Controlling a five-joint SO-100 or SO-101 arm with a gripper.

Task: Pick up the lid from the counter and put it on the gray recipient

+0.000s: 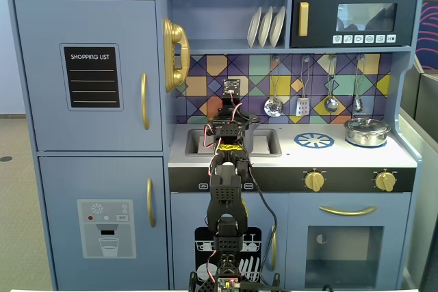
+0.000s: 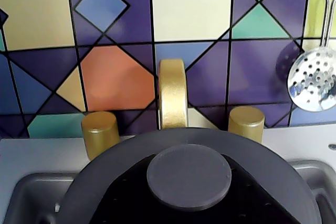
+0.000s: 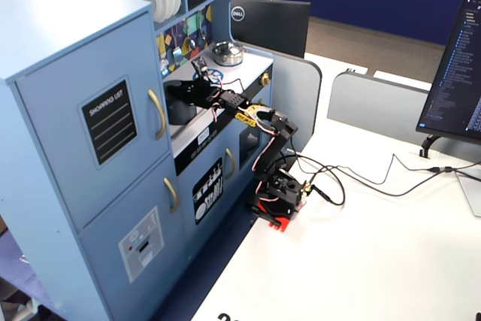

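The lid (image 2: 126,169) is a matte dark gray disc with a round center knob (image 2: 189,177); it fills the bottom of the wrist view. My gripper (image 2: 189,155) is shut on the knob, with a black finger (image 2: 131,200) on each side of it. In a fixed view the lid (image 3: 179,86) sits level at the top of the gray recipient (image 3: 178,110), a dark pot standing at the sink. I cannot tell whether the lid rests on it. In the other fixed view my arm and gripper (image 1: 231,128) hide the pot.
The gold faucet (image 2: 172,98) and two gold taps (image 2: 100,132) (image 2: 245,123) stand just behind the lid, with the tiled wall behind them. A skimmer (image 2: 314,85) hangs at the right. The steel pot (image 1: 367,131) and the burner pattern (image 1: 314,141) are on the counter to the right.
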